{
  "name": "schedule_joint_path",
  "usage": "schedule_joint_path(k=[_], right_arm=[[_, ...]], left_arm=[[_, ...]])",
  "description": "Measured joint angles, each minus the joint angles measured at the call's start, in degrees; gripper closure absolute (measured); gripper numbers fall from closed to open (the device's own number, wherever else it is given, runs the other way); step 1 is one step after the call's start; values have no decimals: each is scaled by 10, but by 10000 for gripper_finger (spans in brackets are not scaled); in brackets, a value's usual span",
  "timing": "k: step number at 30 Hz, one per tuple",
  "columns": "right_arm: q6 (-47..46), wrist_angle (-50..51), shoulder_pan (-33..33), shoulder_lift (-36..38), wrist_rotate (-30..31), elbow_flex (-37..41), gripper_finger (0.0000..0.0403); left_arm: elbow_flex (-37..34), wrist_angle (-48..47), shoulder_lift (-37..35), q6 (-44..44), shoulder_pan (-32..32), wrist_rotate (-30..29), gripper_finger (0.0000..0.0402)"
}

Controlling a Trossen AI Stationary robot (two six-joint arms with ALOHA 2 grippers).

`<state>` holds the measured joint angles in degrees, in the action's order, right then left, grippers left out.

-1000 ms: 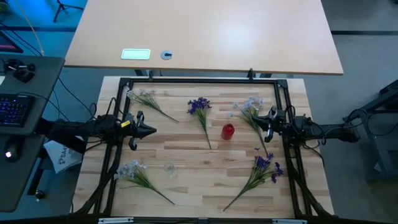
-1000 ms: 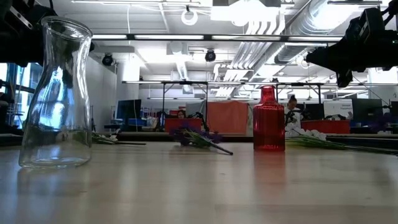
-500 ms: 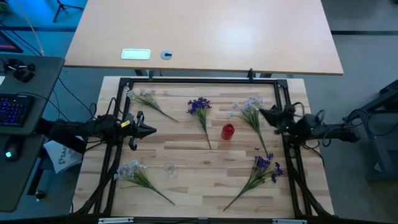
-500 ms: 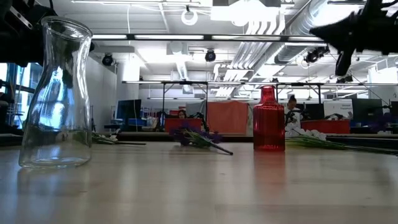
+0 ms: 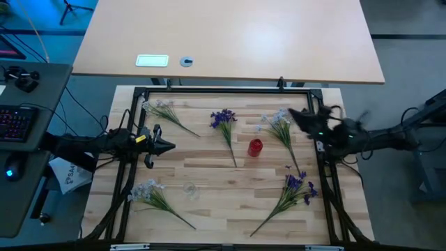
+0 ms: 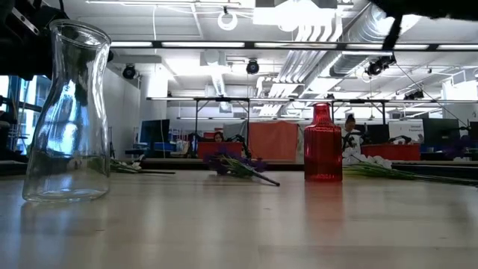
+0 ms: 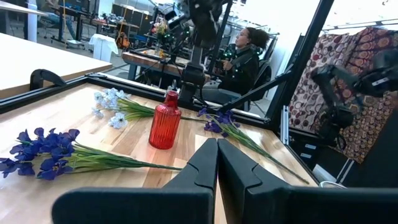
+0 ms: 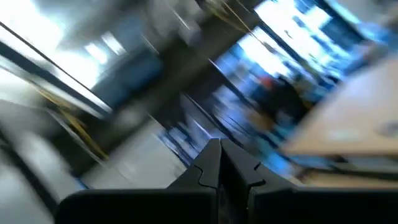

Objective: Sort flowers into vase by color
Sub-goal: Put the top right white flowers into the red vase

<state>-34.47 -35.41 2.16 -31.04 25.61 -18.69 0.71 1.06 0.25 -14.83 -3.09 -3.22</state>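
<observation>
Five flowers lie spread on the table. The right gripper, fingers pressed together on nothing, hovers just beside the blossoms of the pale sprig, whose stem slants toward the near edge beside the red vase. The left gripper, likewise closed, waits near the left side.

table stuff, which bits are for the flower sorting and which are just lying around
For the job:
- three pale flowers
- two purple flowers
- red vase
- clear glass vase

Just lying about:
- white card and small round disc on the far table
- keyboard
</observation>
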Motion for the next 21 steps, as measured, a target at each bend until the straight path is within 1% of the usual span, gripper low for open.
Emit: schedule_joint_path(k=[2,3,7,10,12,13,14,17,19,21], right_arm=[[-31,122,-14,-40,-1,-63,402],[-56,200,-22,-55,-8,-97,402],[-126,572,-65,-103,-66,-236,391],[-140,807,-111,-134,-122,-311,358],[-129,923,-147,-155,-181,-323,324],[-116,959,-164,-164,-214,-319,304],[-105,971,-179,-174,-238,-308,284],[-71,966,-207,-204,-309,-261,225],[-46,953,-217,-227,-321,-231,192],[-30,951,-227,-254,-303,-204,166]], left_arm=[[0,0,0,0,0,0,401],[0,0,0,0,0,0,401],[0,0,0,0,0,0,401],[0,0,0,0,0,0,401],[0,0,0,0,0,0,401],[0,0,0,0,0,0,401],[0,0,0,0,0,0,401],[0,0,0,0,0,0,401],[0,0,0,0,0,0,401],[0,0,0,0,0,0,401]])
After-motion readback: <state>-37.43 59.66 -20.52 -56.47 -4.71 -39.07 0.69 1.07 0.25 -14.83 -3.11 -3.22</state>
